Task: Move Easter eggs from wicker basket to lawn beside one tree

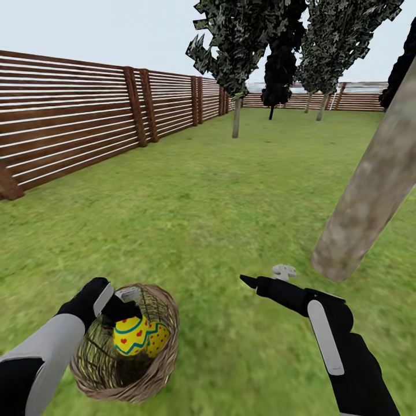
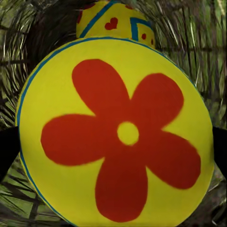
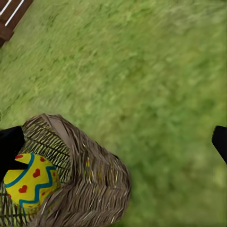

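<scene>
Open garden lawn [image 1: 219, 196], mottled green, fenced along the left by brown slats [image 1: 75, 110], with thin-trunked grey-green trees [image 1: 237, 52] far back and the thick leaning tree trunk [image 1: 370, 190] close on the right. Near the bottom left, the wicker basket [image 1: 164, 346] resting on the grass, well apart from that trunk. Inside it, a yellow egg [image 1: 132, 336] with blue zigzag and red hearts, and a second egg [image 1: 158, 338] just beside and partly behind it; no third egg to be made out.

Left end effector [image 1: 118, 305] reached down into the basket, fingers [image 2: 6, 147] set either side of the flower-painted end of the front egg in the left wrist view, seemingly clamped on it, though actual contact cannot be confirmed. Right end effector [image 1: 263, 280] hovering over bare grass between basket and trunk, fingers [image 3: 220, 141] apart and holding nothing.

Probably the lift-out step. Best done by raising straight up, clear of the braided rim, slowly enough not to drag the basket or nudge the neighbouring egg. A round painted shell likely to slip, so keep the grip centred. Then carry low toward the base of the near trunk and set down gently, as an egg released early could roll on the grass
</scene>
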{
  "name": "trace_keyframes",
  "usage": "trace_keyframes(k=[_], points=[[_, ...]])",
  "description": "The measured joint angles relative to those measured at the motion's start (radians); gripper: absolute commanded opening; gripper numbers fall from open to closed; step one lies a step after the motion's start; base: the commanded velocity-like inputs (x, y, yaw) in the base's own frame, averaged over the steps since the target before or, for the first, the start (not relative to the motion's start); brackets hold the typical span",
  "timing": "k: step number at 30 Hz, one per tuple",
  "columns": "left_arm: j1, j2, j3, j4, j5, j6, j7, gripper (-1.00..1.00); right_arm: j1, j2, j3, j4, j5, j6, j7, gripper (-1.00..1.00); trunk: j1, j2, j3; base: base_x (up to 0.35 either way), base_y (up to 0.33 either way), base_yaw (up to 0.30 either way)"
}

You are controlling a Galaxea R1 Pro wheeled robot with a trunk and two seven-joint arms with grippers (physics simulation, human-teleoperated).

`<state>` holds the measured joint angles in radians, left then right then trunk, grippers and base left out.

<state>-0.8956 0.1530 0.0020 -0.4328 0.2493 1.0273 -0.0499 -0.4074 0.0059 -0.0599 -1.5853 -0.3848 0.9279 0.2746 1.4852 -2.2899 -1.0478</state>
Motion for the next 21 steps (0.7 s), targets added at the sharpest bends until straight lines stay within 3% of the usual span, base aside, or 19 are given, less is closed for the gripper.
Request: trace_keyframes(k=[2,5,21], points=[[0.001,0.001,0.0,-0.084,-0.001,0.016,0.0,-1.0,0.0,0.0,0.001,0.0,0.0,0.0,0.0,1.0,-0.008,0.014,0.006,0.0,0.0,0.0],[0.001,0.001,-0.001,-0.126,-0.004,0.016,0.0,-1.0,0.0,0.0,0.001,0.0,0.0,0.0,0.0,1.0,-0.019,0.035,0.016,0.0,0.0,0.0],[0.006,0.002,0.0,-0.134,-0.008,0.016,0.001,-1.0,0.0,0.0,-0.001,0.0,-0.001,0.0,0.0,1.0,-0.08,0.147,0.066,0.0,0.0,0.0]])
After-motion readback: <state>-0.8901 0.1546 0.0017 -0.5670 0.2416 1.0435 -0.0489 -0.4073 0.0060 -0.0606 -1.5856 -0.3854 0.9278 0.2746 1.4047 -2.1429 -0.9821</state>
